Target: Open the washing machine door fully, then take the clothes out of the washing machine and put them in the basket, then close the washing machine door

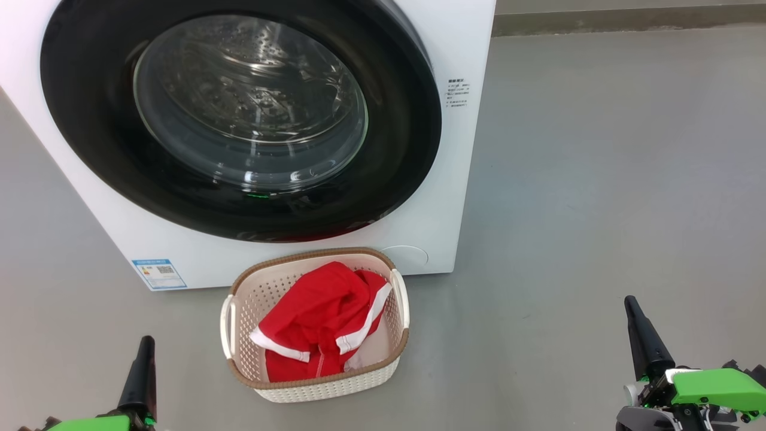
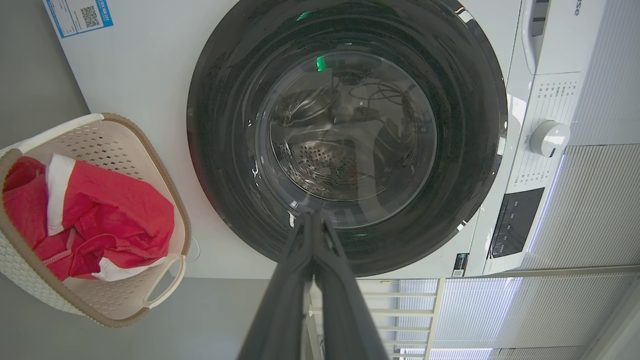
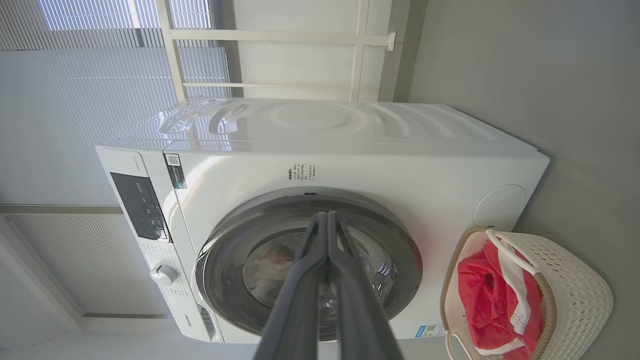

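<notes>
Two grippers are seen low in the head view, each with its long dark fingers pressed together and nothing held between them: the left gripper (image 1: 145, 346) at the lower left and the right gripper (image 1: 632, 308) at the lower right, both shown against the grey floor (image 1: 598, 179) and apart from every object. The same closed state is confirmed in each wrist view, where the two fingers are met along their length and are aimed at the machine's front. The washing machine door (image 1: 251, 120) is found shut flat against the white washing machine (image 1: 461, 48), and the perforated steel drum (image 2: 320, 160) is made out through the bulging glass. The basket (image 1: 323, 392) is set on the floor just in front of the machine, below the door's lower edge and to the right of the blue label (image 1: 159, 273). The clothes (image 1: 323, 317), a crumpled red garment with white stripe trim, are heaped inside the basket toward its right half, with bare perforated wall left showing on the left. The left gripper is placed nearer the basket than the right one, which is held well off to the side.
</notes>
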Robot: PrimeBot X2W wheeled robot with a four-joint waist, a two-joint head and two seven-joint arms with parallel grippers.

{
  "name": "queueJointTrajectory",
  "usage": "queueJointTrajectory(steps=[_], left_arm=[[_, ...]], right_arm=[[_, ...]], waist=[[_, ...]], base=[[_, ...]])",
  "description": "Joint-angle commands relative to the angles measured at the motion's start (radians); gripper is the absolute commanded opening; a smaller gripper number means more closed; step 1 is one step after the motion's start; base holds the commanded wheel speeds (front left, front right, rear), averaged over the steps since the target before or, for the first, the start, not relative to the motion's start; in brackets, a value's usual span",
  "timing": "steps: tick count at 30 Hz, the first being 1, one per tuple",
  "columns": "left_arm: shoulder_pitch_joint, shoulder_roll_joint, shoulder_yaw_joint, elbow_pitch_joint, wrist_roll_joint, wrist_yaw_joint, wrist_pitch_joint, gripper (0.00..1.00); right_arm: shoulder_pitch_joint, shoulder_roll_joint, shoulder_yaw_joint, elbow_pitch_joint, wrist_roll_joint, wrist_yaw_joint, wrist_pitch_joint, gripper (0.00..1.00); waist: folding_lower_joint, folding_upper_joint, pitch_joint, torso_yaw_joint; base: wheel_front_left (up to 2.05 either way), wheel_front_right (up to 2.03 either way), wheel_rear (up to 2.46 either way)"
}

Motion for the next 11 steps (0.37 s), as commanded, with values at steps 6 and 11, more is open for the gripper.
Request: queueJointTrajectory(steps=[6, 11], left_arm=[[-0.038, 0.016, 0.034, -0.019, -0.001, -0.012, 0.007, 0.00], [-0.038, 0.016, 0.035, -0.019, -0.001, -0.012, 0.007, 0.00]], right_arm=[[-0.010, 0.001, 0.017, -0.029, -0.001, 0.002, 0.004, 0.00], [-0.010, 0.001, 0.017, -0.029, -0.001, 0.002, 0.005, 0.00]], waist=[[0.0000, 0.0000, 0.000, 0.000], [0.0000, 0.0000, 0.000, 0.000]], base=[[0.00, 0.00, 0.00], [0.00, 0.00, 0.00]])
